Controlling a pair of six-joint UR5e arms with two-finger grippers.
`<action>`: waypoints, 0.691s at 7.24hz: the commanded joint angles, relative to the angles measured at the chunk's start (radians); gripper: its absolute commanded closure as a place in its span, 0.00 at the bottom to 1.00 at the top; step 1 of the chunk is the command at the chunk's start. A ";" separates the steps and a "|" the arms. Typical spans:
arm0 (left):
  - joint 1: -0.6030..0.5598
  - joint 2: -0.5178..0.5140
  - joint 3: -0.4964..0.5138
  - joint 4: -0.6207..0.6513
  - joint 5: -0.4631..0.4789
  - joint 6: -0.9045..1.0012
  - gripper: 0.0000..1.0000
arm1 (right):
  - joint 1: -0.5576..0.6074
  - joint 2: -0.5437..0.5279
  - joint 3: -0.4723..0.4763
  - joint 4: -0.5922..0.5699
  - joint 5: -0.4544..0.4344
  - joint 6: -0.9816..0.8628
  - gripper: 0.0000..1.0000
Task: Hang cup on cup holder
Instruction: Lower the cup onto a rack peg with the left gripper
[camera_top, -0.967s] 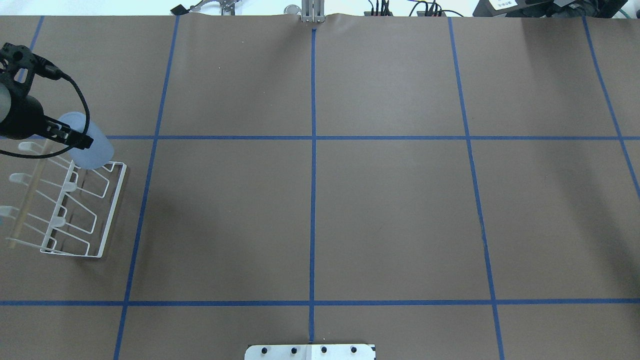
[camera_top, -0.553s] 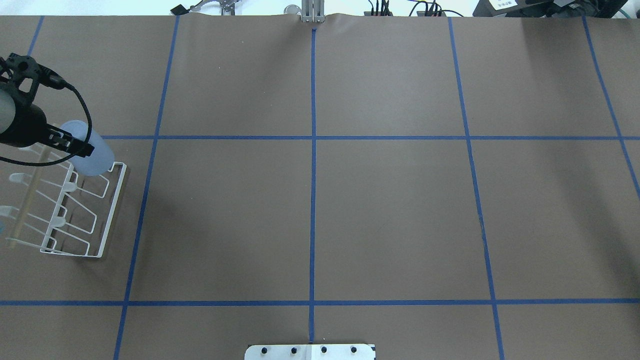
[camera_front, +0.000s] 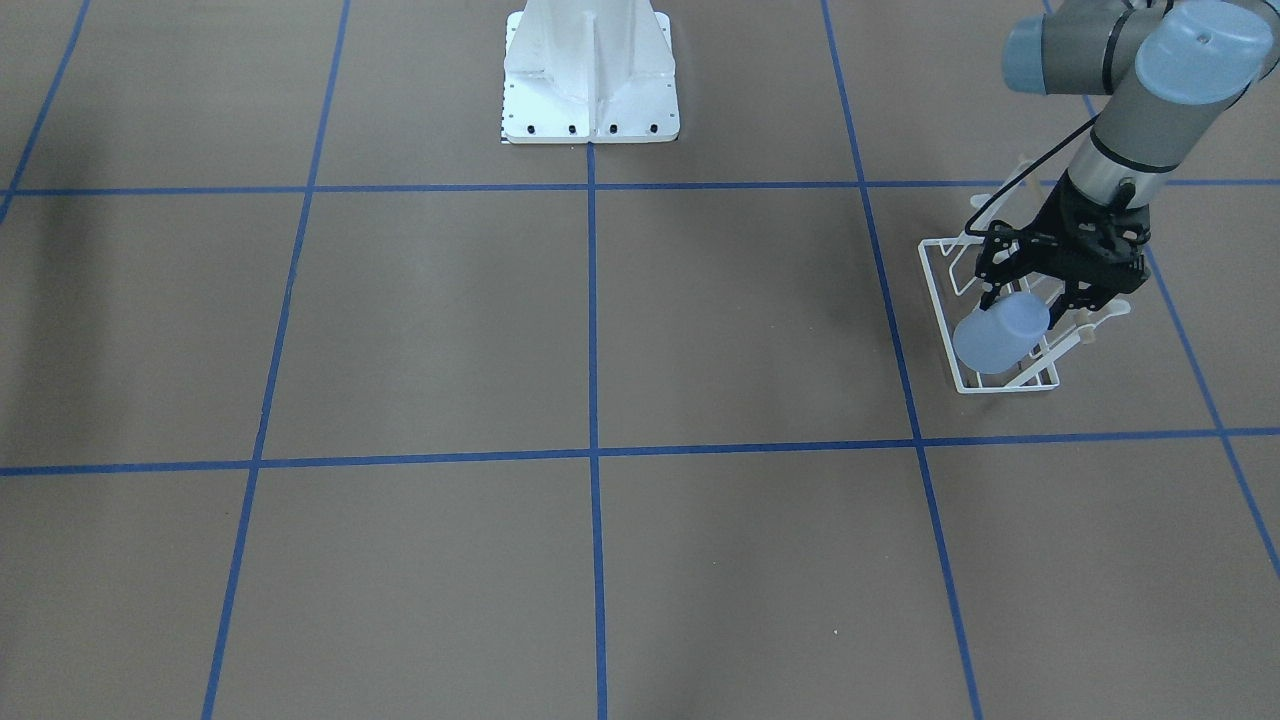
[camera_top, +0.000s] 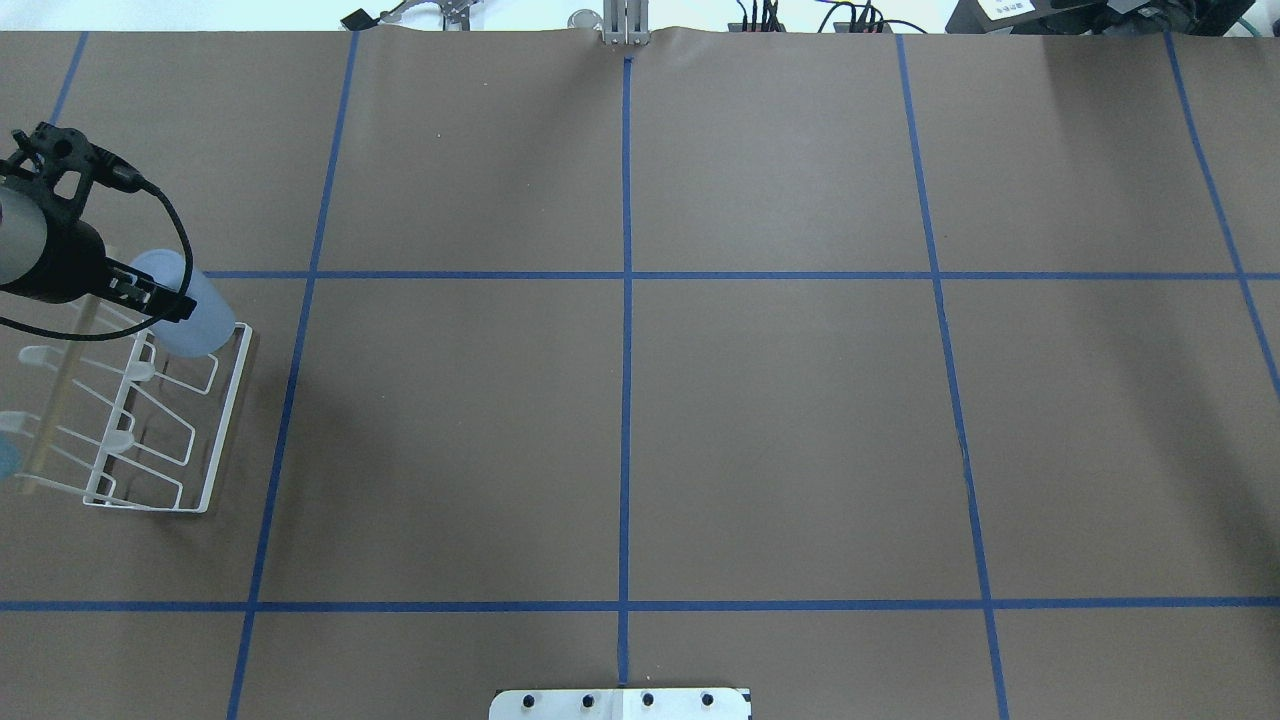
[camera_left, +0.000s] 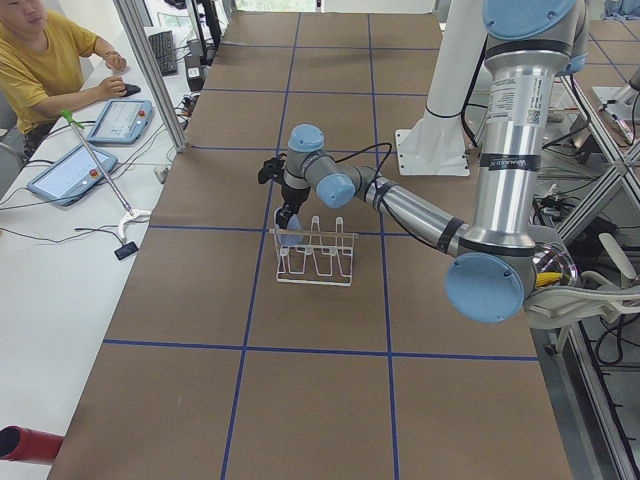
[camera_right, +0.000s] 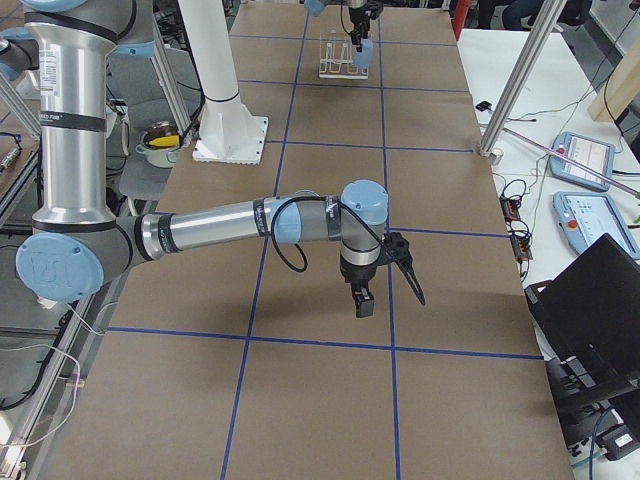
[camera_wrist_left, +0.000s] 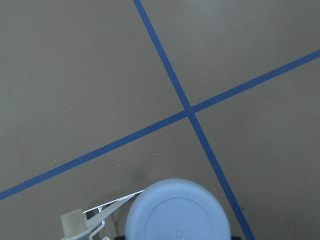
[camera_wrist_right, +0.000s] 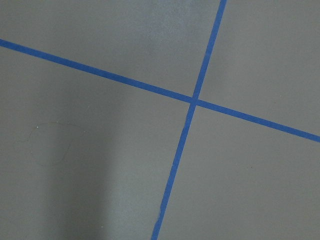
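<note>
One prong is the target: the left gripper (camera_top: 150, 290), clamped on the tilted cup (camera_top: 192, 318) over the far end of the holder (camera_top: 227, 420), should match its angle, slide on slowly, then release.

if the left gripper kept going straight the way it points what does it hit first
The cup in the left gripper leads; it would probably meet the cup holder's wires, though depth is unclear.
</note>
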 joint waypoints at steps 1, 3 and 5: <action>0.000 -0.002 0.009 -0.023 -0.002 -0.001 0.02 | 0.000 0.001 0.000 0.000 0.000 0.000 0.00; -0.001 0.003 -0.021 -0.017 -0.006 -0.001 0.02 | 0.000 0.001 0.002 0.000 0.000 0.000 0.00; -0.030 0.007 -0.105 0.082 -0.011 0.004 0.02 | 0.000 0.004 -0.002 -0.001 0.003 0.002 0.00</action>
